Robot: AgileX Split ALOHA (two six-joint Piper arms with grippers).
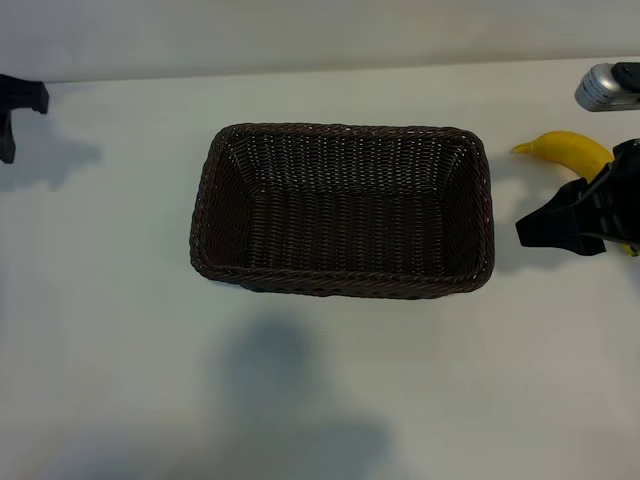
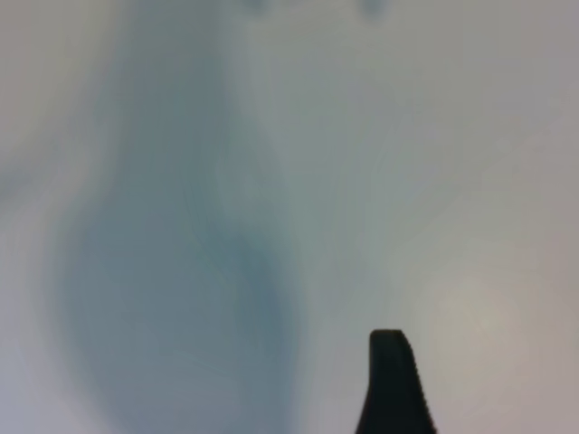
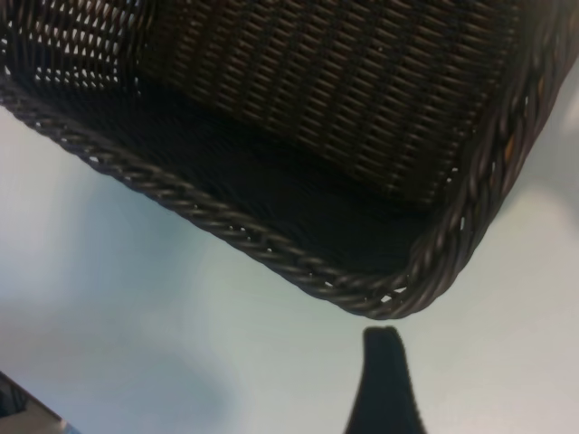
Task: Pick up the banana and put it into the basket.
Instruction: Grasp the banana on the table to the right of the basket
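A: Where's the banana [image 1: 572, 151]?
B: On the table, right of the basket [image 1: 340, 285], partly under the right gripper [image 1: 545, 228], which is spread.
A: And the left gripper [image 1: 10, 110]?
B: Spread too, far left.

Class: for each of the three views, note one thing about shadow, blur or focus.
Exterior view: a soft shadow lies on the table below the basket. Left wrist view: blurred, with only a diffuse bluish shadow and one dark fingertip. Right wrist view: the basket's weave is sharp.

Bright even light, soft shadows on the table [image 1: 120, 330], left wrist view blurred
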